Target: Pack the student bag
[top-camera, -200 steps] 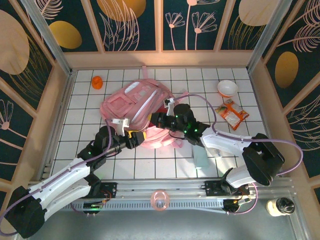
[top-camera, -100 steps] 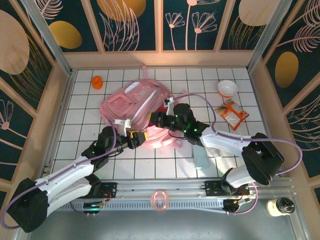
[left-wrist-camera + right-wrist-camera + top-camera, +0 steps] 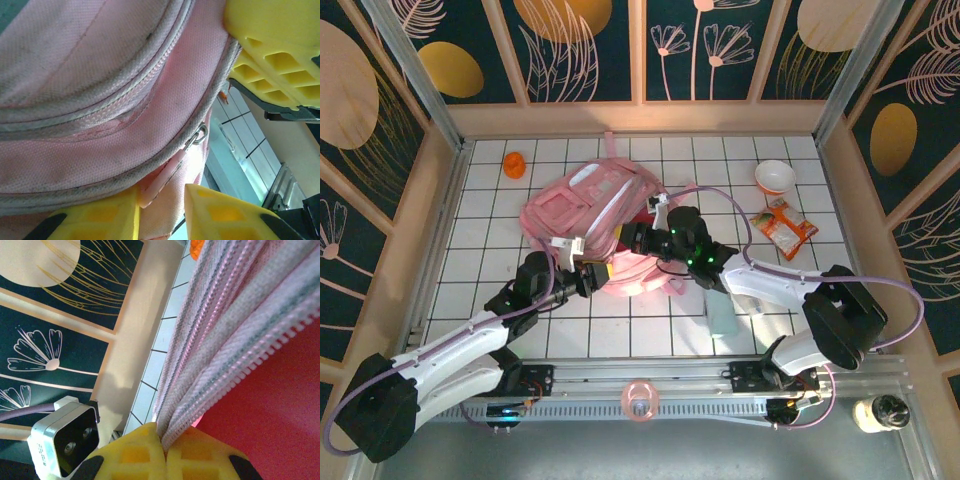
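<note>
Pale pink student bag (image 3: 570, 205), flat, main zip open

**Desk:** Where does the top view stand?

**Photographer:** High above and behind the arm bases, looking steeply down on the whole tiled table (image 3: 485, 225). The student bag (image 3: 575, 205) sits mid-frame, with the floral wall panels (image 3: 580, 50) beyond.

**Desk:** And the wrists?

**Photographer:** The left wrist is pressed against the bag's pink zipped seams, looking past the left gripper (image 3: 160, 207) toward a strip of tile. The right wrist is equally close, sighting along the bag's zipper edge over the right gripper (image 3: 164, 440) to those same panels. All three views share the bag, and both wrists catch the tiles.
</note>
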